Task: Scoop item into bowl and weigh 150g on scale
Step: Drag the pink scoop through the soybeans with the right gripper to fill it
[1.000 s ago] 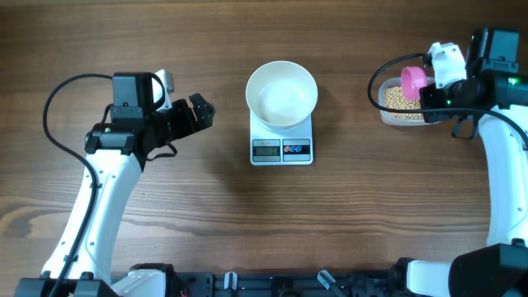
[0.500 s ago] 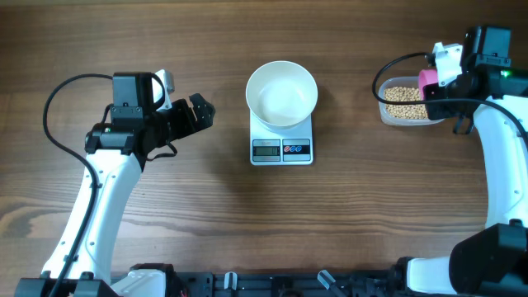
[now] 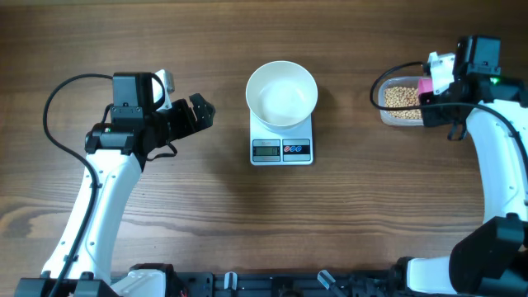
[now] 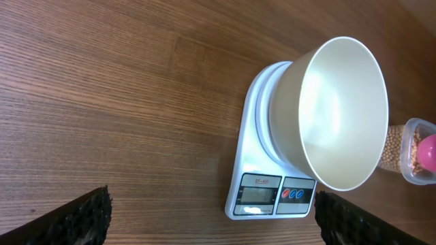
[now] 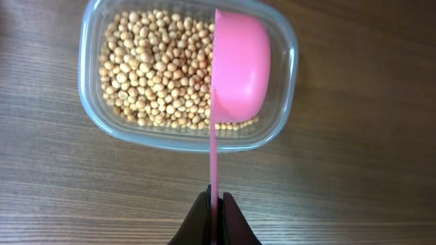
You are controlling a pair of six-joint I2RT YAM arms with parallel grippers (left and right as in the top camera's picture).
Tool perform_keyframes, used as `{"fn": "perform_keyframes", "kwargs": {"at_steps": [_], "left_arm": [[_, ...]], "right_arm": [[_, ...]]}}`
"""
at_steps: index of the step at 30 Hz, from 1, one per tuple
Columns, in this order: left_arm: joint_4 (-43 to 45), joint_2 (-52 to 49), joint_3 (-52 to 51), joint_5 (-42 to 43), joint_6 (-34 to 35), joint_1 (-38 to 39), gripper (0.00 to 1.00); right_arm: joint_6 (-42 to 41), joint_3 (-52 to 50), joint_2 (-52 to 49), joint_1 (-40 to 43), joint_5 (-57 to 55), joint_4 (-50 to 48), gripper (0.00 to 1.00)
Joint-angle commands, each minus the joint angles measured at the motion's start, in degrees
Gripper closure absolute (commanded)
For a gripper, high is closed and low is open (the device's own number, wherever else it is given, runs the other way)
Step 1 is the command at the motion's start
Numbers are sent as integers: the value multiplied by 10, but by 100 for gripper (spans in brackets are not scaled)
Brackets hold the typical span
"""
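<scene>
overhead: the bowl (image 3: pixel 282 93) sits empty on the scale (image 3: pixel 281 150). beans (image 5: pixel 157 68) lie in the tub (image 5: pixel 88 102) at far right, where the right hand (image 5: pixel 215 218) pinches the scoop (image 5: pixel 240 64) handle over them. left hand (image 3: pixel 206 113) hangs open. judging by this, scooping and weighing all remain.

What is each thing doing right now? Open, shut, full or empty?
bowl: empty, on the scale
tub: lidless, part full of beans
scoop: tipped sideways over the tub
left claw: open, holding nothing
right claw: shut on the scoop handle
</scene>
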State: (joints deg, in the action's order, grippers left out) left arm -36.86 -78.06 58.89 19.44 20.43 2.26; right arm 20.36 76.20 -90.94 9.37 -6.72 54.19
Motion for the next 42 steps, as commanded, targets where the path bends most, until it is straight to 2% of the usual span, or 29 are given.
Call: {"fn": "perform_keyframes", "kwargs": {"at_steps": [1,13,23,35,42], "left_arm": [[0,-3,11,7,-5,2,0],[0,-3,11,7,-5,2,0],[0,-3,11,5,-5,1,0],[0,-3,11,5,-5,2,0],[-1,-3,11,5,-5,2,0]], "right_arm": [[-13,-8,-8,0,-10,-8,96],[-26,-8,-40,0,10,-6,96],[-26,-8,-42,0,71,25,96],[-41,-8,-46,15,162,27,96],[-40,-8,-70,66,284,31,96]]}}
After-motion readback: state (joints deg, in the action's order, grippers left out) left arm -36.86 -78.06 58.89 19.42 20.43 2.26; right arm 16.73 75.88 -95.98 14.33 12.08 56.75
